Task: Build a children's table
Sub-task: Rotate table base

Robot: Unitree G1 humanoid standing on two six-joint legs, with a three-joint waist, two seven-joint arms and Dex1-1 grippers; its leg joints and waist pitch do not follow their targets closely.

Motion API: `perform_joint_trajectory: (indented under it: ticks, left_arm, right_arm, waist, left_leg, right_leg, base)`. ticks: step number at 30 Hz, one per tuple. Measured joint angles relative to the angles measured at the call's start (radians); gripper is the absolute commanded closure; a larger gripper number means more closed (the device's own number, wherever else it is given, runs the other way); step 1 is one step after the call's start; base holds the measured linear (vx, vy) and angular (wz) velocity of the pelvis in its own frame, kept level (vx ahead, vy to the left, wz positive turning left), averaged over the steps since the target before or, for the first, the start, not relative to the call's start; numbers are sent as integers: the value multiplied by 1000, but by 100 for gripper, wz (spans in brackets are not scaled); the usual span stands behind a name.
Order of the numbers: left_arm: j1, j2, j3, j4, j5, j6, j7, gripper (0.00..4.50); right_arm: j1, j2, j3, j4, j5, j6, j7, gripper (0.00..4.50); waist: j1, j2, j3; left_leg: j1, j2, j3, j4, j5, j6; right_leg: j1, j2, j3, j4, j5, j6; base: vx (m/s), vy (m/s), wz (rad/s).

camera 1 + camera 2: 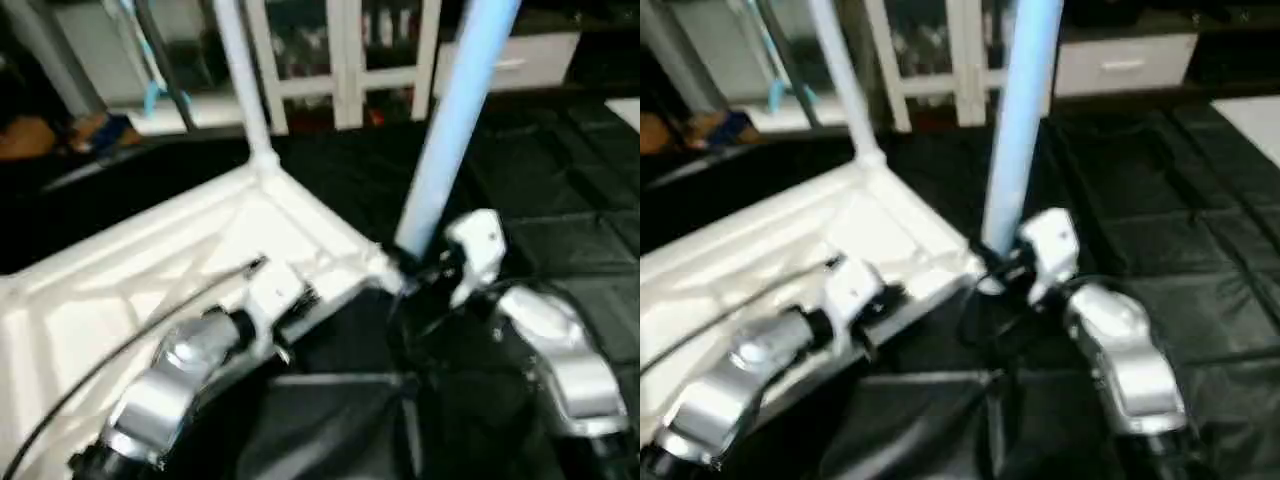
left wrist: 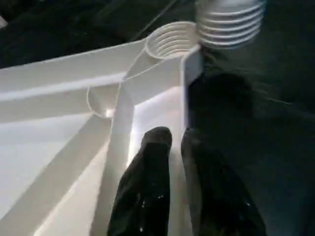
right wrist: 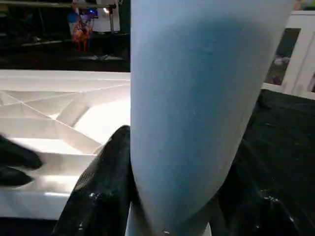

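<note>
No words or labels can be read on anything here.

The white tabletop (image 1: 150,290) lies upside down on a black cloth (image 1: 560,230), with its crossing ribs facing up. One white leg (image 1: 240,80) already stands up in the far corner. Its top is cut off by the picture's edge.

The right gripper (image 1: 425,265) holds a second leg (image 1: 455,110) upright, with its jaws closed around the tube near its bottom end. In the left wrist view the ridged screw end of this leg (image 2: 229,22) hangs just beside and a bit above the round corner socket (image 2: 172,39), not yet in it. The socket has the same kind of ridges inside. From the head views the right gripper blocks this spot, so you cannot see the leg's end there. The top of this leg is cut off too.

The left gripper (image 2: 174,147) rests at the near edge of the tabletop. Its jaws are narrow, with the thin rim wall between the two black fingers (image 2: 147,187).

Behind the cloth stands a white cabinet (image 1: 340,60) with glass doors. What is inside is too blurry to tell. A thin black cable (image 1: 100,360) runs across the tabletop to the left arm.
</note>
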Motion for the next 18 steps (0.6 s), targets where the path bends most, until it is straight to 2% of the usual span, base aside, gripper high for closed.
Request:
perform_joint_trajectory:
  ticks: [3,7,11,14,16,18]
  left_arm:
    - [18,13,5,-3,3,-24,-6,382]
    - [25,33,-10,2,5,-114,-44,382]
    - [13,57,-50,42,16,-218,-111,382]
    - [-2,83,-100,84,29,-295,-179,382]
    - [-59,110,-145,151,52,-396,-253,382]
    - [-106,116,-152,209,65,-451,-289,382]
  right_arm:
    - [-4,22,11,0,0,1,0,263]
    - [-24,29,11,1,1,3,-7,263]
    - [-28,35,5,12,5,3,-18,263]
    - [-38,35,-10,27,11,3,-28,263]
    - [-41,34,-31,29,11,4,-32,263]
    - [-41,34,-36,27,12,4,-38,263]
  waist:
    - [8,-13,6]
    - [29,-26,11]
    - [49,-36,14]
    - [52,-37,14]
    - [54,-36,14]
    - [54,-34,14]
  left_leg:
    - [-4,7,16,3,0,-1]
    - [-4,16,40,0,0,0]
    - [-4,17,48,-4,0,0]
    - [-9,17,53,-12,0,0]
    - [-17,17,60,-15,0,0]
    - [-16,17,63,-18,0,0]
  right_leg:
    - [-3,-3,-2,-3,14,-18]
    - [-6,-8,0,-12,15,-19]
    - [-9,-12,1,-19,14,-18]
    - [-15,-12,1,-30,14,-18]
    - [-25,-13,3,-32,14,-19]
    - [-26,-13,3,-33,14,-18]
  base:
    - [-96,52,-3]
    - [-101,39,4]
    - [-71,36,-2]
    - [-63,36,-6]
    - [-70,31,-4]
    - [-82,20,-2]
